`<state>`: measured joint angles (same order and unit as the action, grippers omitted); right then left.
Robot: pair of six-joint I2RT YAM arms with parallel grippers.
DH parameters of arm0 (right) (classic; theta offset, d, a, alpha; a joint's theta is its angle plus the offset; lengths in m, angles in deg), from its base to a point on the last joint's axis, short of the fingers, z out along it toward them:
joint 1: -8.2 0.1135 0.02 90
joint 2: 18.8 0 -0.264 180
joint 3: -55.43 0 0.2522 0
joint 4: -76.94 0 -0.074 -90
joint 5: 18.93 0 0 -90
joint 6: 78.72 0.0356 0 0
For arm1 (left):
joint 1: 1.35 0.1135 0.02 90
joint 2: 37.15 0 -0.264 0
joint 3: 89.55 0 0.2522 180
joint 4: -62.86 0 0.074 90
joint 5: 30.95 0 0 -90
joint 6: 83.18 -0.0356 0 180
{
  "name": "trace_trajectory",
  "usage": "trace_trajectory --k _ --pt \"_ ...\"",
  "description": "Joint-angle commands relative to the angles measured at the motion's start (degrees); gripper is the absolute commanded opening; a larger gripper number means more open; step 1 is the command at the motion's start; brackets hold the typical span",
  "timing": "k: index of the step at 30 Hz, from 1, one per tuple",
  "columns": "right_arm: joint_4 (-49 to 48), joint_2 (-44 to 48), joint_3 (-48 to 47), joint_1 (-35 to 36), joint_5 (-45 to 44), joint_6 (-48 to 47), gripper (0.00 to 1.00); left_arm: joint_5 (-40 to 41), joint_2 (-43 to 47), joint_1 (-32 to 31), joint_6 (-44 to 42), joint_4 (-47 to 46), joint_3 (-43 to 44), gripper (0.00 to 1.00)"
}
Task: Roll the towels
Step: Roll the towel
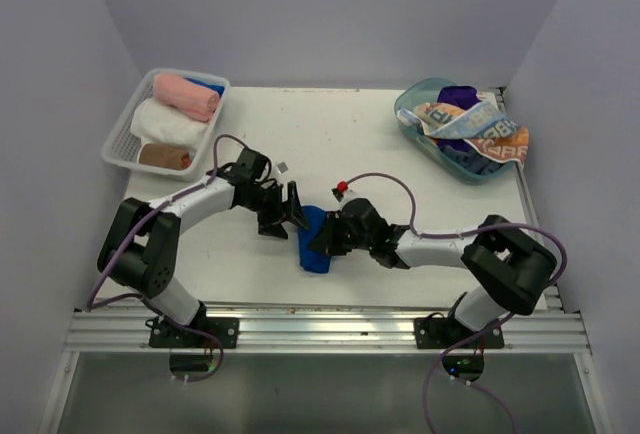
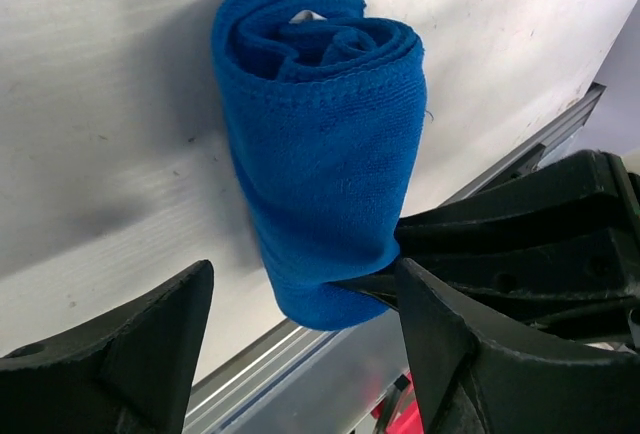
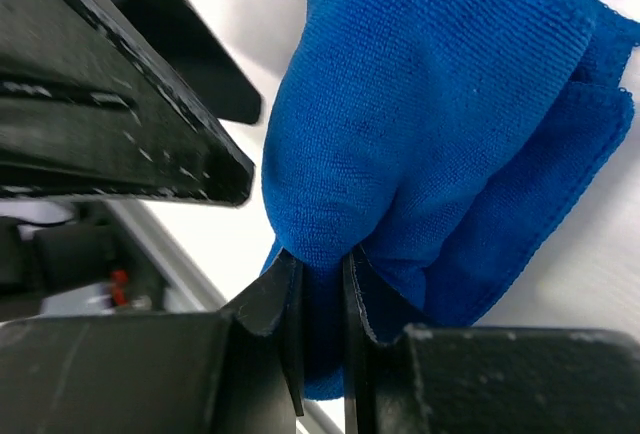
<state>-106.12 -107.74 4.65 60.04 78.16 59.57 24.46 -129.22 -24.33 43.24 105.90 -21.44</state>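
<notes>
Blue cloth is what we see first: the blue towel (image 1: 314,244) lies rolled up on the white table (image 1: 350,134), and the layers show at one end of the roll.

The right gripper (image 1: 325,239) is on the right side of the blue towel. Its two fingers are pressed close together and pinch a fold of the towel near one end. The left gripper (image 1: 290,209) is just to the left of the blue towel. Its fingers are spread wide, one on each side of the towel's end, and they hold nothing.

Far back and to the left of the blue towel we see a white basket (image 1: 125,129) with a pink towel (image 1: 185,94) and a white towel (image 1: 165,126) rolled up inside. Far back and to the right of the blue towel we see a clear tub (image 1: 405,114) with a purple towel (image 1: 458,96) and a printed towel (image 1: 490,134) lying loose in it.
</notes>
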Motion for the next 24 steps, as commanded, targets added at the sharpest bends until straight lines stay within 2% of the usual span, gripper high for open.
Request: trace_trajectory --k 1,5,10,13,14,16,17,19,20,24 --pt "-12.8 -2.7 3.6 -0.6 7.9 8.2 0.0 -3.6 -0.1 -0.7 1.4 -5.1 -1.6 0.76" --pt "-19.5 -4.8 5.5 -1.0 10.2 10.8 0.0 -3.8 -1.4 -1.0 1.3 -6.3 -2.8 0.74" --pt "-21.0 -6.1 6.7 -1.0 10.7 12.1 0.0 -3.9 -4.0 -1.7 1.5 -7.9 -2.9 0.69" --pt "-17.5 -5.5 6.5 -1.0 10.0 11.3 0.0 -3.8 -5.0 -2.2 1.8 -8.2 -2.3 0.58" --pt "-15.3 -4.4 5.6 -1.0 9.6 10.6 0.09 -3.7 -5.0 -2.2 2.0 -8.0 -1.9 0.49" --pt "-8.0 -2.2 3.5 -1.0 6.9 6.3 0.23 -2.5 -4.5 -2.2 2.3 -7.0 -1.4 0.41" --pt "-0.5 -0.9 1.3 -1.0 5.8 4.7 0.37 -1.9 -4.1 -2.2 2.4 -6.9 -0.9 0.34" --pt "6.7 3.6 -0.9 -1.1 1.5 0.2 0.51 0.0 -2.8 -2.2 3.1 -5.8 -0.6 0.29" --pt "13.5 5.2 -3.4 -0.9 0.0 -1.4 0.6 0.4 -2.4 -2.2 3.3 -5.6 -0.5 0.26" --pt "29.0 9.8 -10.5 -0.2 -7.3 -8.9 0.68 1.5 -1.4 -2.2 4.7 -5.2 -0.6 0.24"
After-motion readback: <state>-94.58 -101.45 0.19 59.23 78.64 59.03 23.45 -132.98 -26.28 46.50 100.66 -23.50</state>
